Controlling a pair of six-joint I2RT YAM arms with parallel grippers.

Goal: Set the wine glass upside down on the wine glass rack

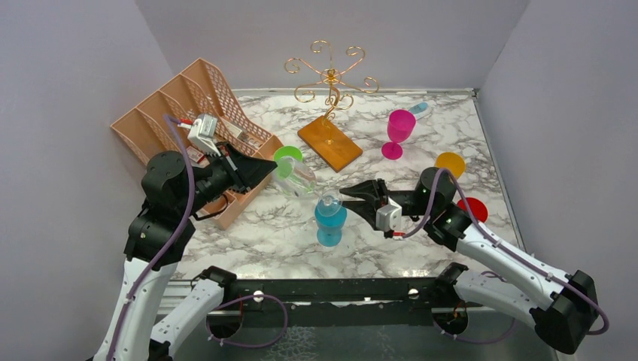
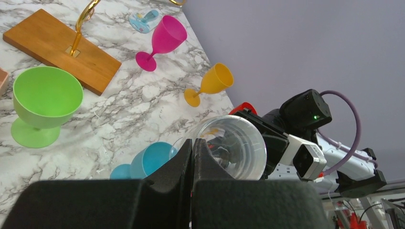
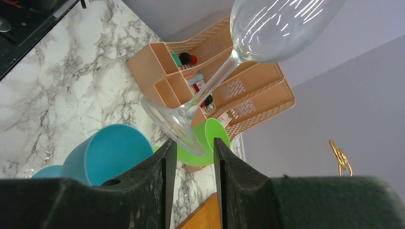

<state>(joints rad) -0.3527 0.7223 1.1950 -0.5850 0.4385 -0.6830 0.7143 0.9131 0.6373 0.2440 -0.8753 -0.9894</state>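
Note:
A clear wine glass point(image 1: 305, 180) hangs on its side above the table's middle, bowl to the left and foot to the right. My left gripper point(image 1: 271, 165) is shut on the bowl's rim point(image 2: 234, 143); its jaws pinch the rim in the left wrist view point(image 2: 192, 143). My right gripper point(image 1: 349, 193) is open, and the glass's foot point(image 3: 172, 121) sits just beyond its fingertips in the right wrist view point(image 3: 192, 143). The gold wire wine glass rack point(image 1: 329, 71) stands on its wooden base point(image 1: 329, 143) at the back centre, with nothing hanging on it.
A peach mesh organiser point(image 1: 188, 113) stands at the back left. A green goblet point(image 1: 287, 159) and a blue goblet point(image 1: 330, 222) stand below the held glass. Pink point(image 1: 399, 129), orange point(image 1: 450, 163) and red point(image 1: 472, 208) goblets stand at the right.

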